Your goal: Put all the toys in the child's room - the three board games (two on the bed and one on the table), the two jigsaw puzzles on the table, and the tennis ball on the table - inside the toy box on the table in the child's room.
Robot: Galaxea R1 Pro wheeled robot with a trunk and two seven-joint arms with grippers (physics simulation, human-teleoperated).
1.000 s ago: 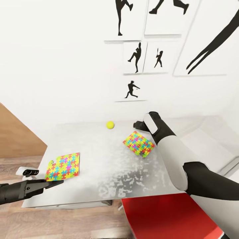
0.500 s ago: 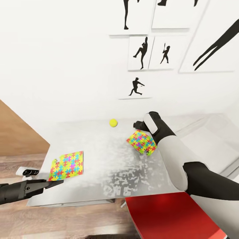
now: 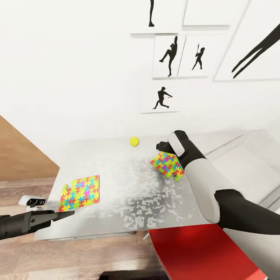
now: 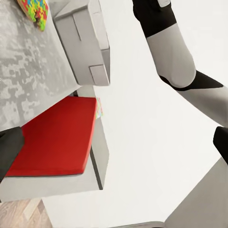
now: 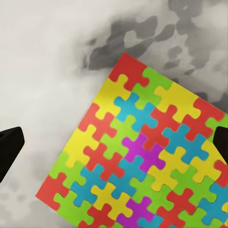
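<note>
In the head view, the left claw [image 3: 64, 214] is reaching in from the lower left edge, its dark fingers spread wide apart and pointing right. The right arm is stretching from the lower right toward centre frame, its right claw [image 3: 160, 146] pointing down, fingers spread apart.

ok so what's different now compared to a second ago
Mostly the camera: the whole head view has slid, wall pictures, table and toys together, so that is the view moving, not the things. The right gripper still hangs over the farther jigsaw puzzle, jaws apart in the right wrist view. Nothing was grasped or let go; the tennis ball and the other puzzle lie as before.
</note>
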